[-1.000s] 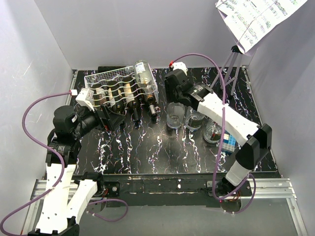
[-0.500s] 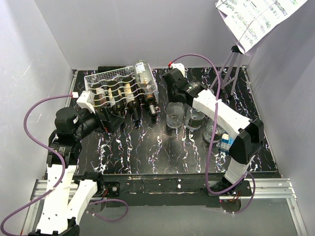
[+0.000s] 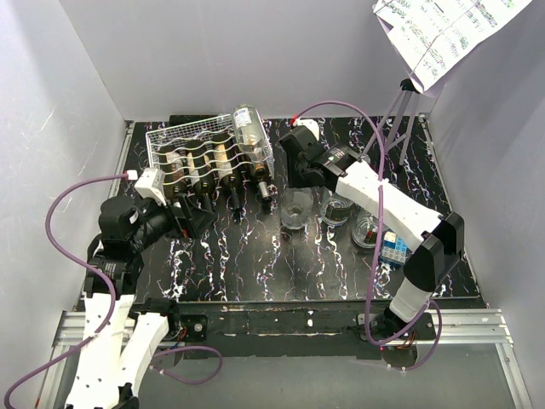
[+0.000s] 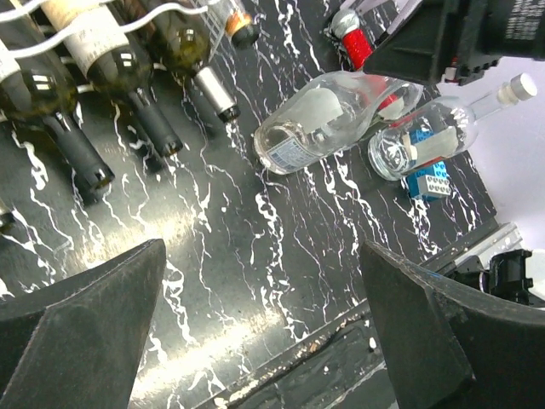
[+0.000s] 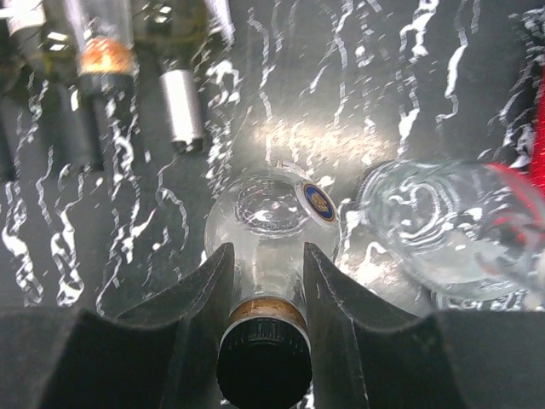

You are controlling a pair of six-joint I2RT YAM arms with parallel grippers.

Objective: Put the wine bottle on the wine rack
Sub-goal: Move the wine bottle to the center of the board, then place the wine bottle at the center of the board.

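1. While the right gripper (image 5: 266,256) sits on the neck of the clear wine bottle (image 5: 272,213), its jaws press the glass from both sides just below the black cap (image 5: 264,375). Neck grip, likely because the body is too wide for the jaws.
2. Bottle is mid-table (image 3: 255,264), base toward the near edge, right of the wine rack (image 3: 209,145) and apart from it. Can't tell if the base is off the surface.
3. Spare clear bottles (image 3: 336,204) stand just beside it on the right, so I'd take the lift-out up and left.
4. Rack: dark bottles (image 3: 204,166) fill the cradles, necks out front. Racked clear bottle (image 3: 247,128) at the right end. Free cradle not obvious from above.
5. Left gripper (image 4: 262,256) hangs in front of the rack, jaws wide apart, holding nothing. Probably parked to steady the rack.
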